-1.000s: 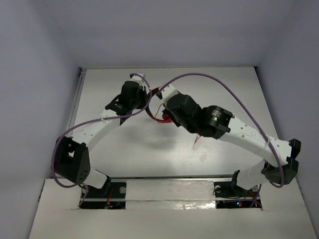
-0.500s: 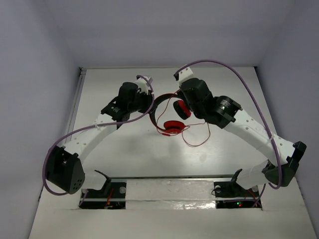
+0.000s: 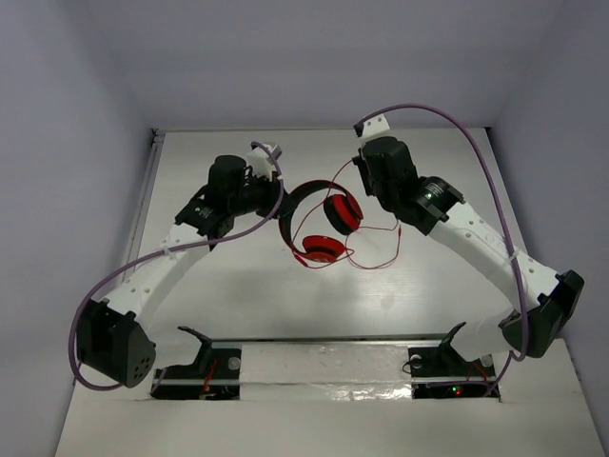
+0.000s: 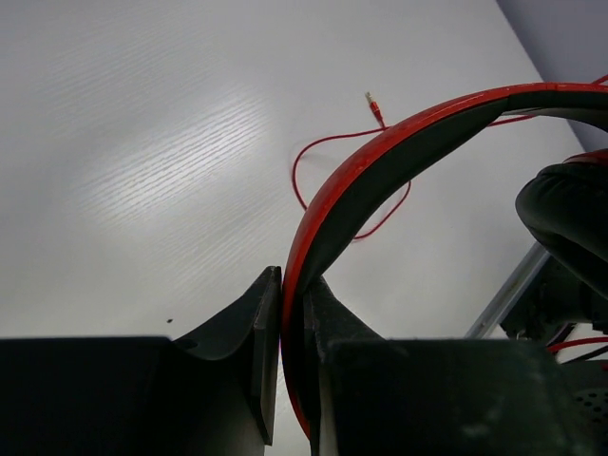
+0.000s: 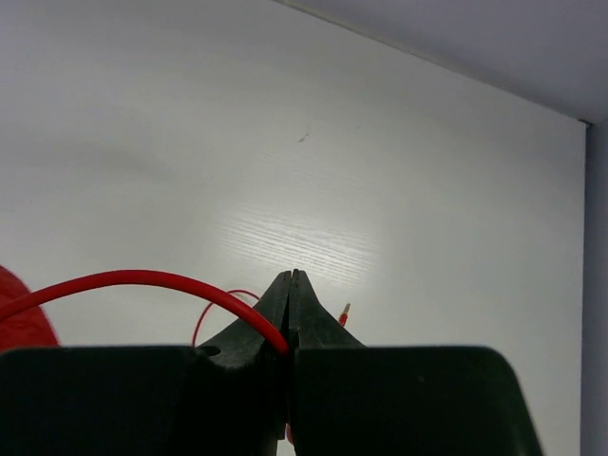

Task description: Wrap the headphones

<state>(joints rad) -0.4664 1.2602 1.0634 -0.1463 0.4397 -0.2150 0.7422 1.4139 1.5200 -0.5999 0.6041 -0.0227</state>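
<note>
Gripping the headband (image 4: 380, 171) of the headphones (image 3: 340, 211), the left gripper (image 4: 293, 285) has its two fingers drawn almost together, with only the thin edge of the red-and-black band between them (in the left wrist view the band runs edge-on through the jaws and curves away up to the right). Seen from above, the headphones sit near the middle of the table (image 3: 238, 295), between the two arms. The band arches on the left side, and the two round red ear cups (image 3: 324, 249) are just beside each other, one above and to the right of the other. Whether the lower cup rests on the surface or hangs just over it cannot be told.

The right gripper (image 5: 291, 285) is closed tight, with no gap showing between its fingers. The thin red cable (image 5: 142, 277) is pinched at their tips and sweeps off in a shallow arc to the left, toward a cup at the picture's edge. From overhead, the slack of the cable lies in a loose loop on the table to the right of the cups, below the right wrist. Its small plug (image 5: 344, 311) lies on the white surface just beyond the closed fingertips, apart from the cups.
</note>
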